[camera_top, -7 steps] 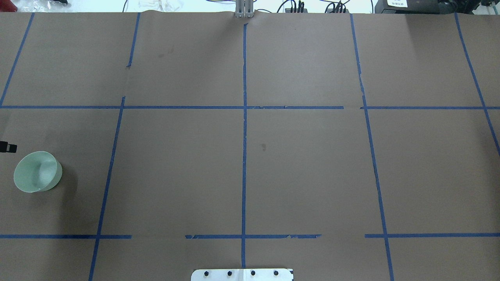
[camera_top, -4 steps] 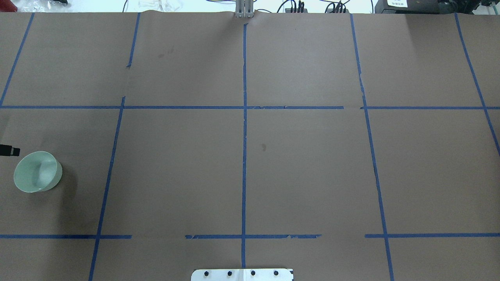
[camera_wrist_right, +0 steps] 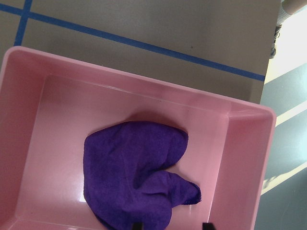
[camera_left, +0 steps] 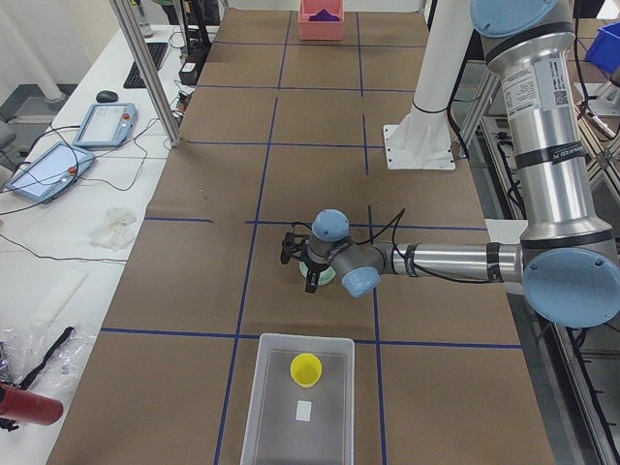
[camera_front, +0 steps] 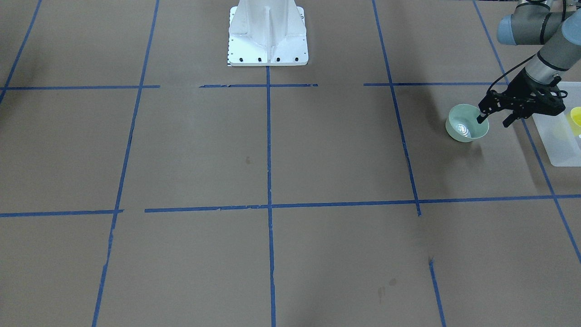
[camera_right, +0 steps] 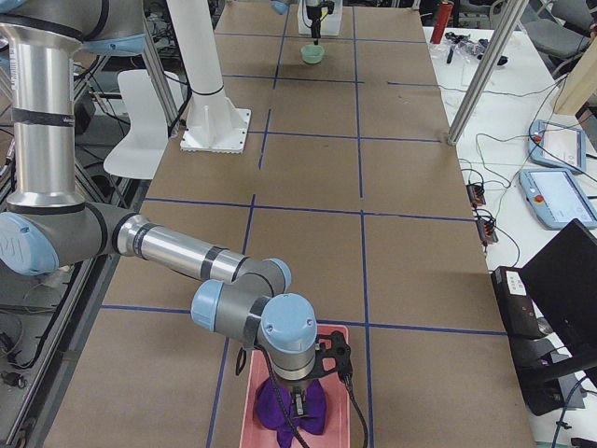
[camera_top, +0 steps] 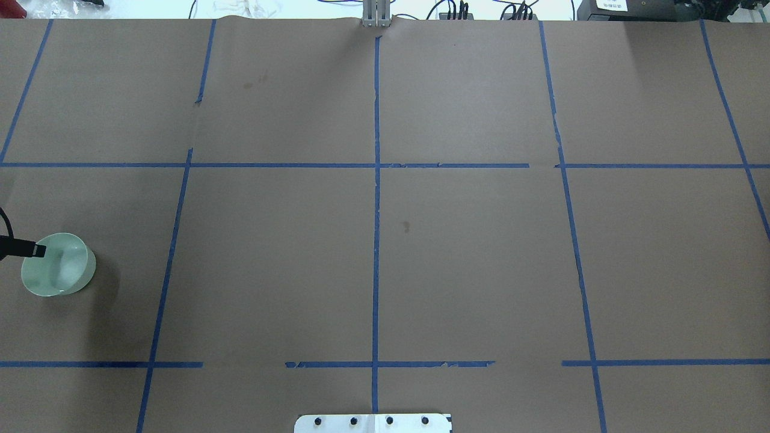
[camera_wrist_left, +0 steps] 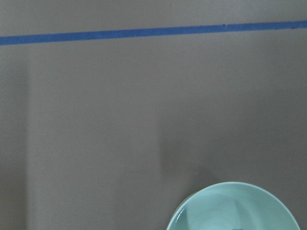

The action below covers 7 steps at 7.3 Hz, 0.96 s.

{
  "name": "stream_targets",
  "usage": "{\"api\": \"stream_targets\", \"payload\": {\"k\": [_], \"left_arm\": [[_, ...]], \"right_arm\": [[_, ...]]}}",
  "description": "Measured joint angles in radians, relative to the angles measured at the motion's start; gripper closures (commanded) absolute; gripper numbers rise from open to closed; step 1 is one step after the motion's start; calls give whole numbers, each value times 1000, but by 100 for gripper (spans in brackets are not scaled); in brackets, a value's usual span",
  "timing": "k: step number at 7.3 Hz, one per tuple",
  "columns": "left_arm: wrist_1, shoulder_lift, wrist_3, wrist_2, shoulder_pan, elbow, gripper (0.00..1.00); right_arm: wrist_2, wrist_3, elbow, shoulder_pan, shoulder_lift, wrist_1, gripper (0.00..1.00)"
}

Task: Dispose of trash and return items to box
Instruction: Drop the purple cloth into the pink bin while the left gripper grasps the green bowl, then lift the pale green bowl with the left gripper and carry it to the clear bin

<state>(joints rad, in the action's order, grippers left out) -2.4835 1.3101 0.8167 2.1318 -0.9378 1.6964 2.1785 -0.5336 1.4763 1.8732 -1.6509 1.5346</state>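
bowl (camera_front: 460, 130): glossy, smooth | table paper (camera_top: 481, 270): matt brown | box (camera_left: 276, 431): frosted plastic | cloth (camera_wrist_right: 139, 163): purple, napped

Table (camera_top: 469, 270) is fully papered in brown with a blue tape (camera_top: 376, 240) grid, lit evenly from above, soft shadows near the frame edges. Exterior left view: white bench (camera_left: 58, 242) down the left edge with two tablet-style pendants (camera_left: 107, 124) and loose cables, aluminium post (camera_left: 145, 73) upper left. Exterior right view: white chair (camera_right: 140, 121) at left edge, black monitor (camera_right: 560, 280) lower right.
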Motion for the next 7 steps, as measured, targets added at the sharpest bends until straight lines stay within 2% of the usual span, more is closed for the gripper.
{"api": "stream_targets", "payload": {"k": [1, 2, 4, 7], "left_arm": [[0, 0, 11, 0, 20, -2, 25], [0, 0, 17, 0, 34, -4, 38], [1, 0, 20, 0, 45, -12, 99], [0, -2, 18, 0, 45, -15, 100]], "right_arm": [[7, 3, 14, 4, 3, 0, 0], [12, 8, 38, 6, 4, 3, 0], [28, 15, 80, 11, 3, 13, 0], [146, 89, 170, 22, -37, 27, 0]]}}
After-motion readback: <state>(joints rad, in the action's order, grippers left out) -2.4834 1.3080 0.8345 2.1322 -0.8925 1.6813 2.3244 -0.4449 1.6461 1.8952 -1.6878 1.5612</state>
